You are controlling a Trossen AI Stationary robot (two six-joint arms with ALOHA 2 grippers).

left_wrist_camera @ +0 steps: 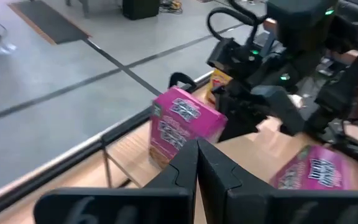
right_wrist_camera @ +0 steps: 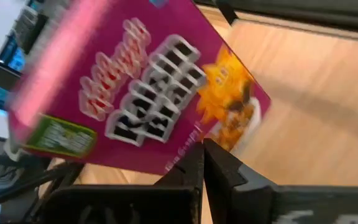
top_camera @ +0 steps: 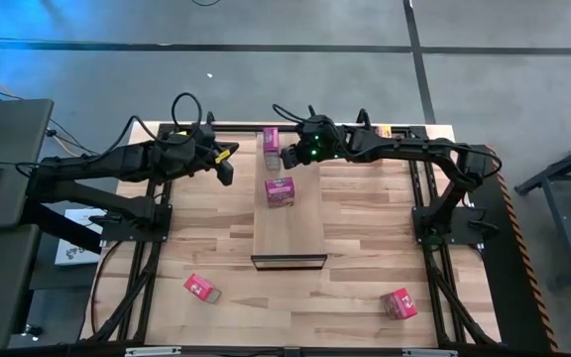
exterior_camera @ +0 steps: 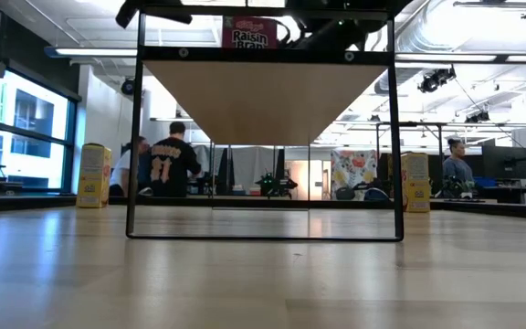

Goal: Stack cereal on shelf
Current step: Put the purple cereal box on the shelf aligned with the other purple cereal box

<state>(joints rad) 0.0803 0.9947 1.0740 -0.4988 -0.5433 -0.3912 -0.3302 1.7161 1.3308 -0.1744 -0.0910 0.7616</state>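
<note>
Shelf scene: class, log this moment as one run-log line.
shelf: two magenta boxes on it | left tool: shut, empty, beside shelf | right tool: shut, empty, over shelf

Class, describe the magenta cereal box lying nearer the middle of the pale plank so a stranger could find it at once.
Find the long pale wooden plank running down the middle of the butcher-block table. Two magenta-pink cardboard cereal boxes sit on its far half. Yours is the magenta box closer to the plank's dark-framed end; the other magenta box stands between the two grippers.
</note>
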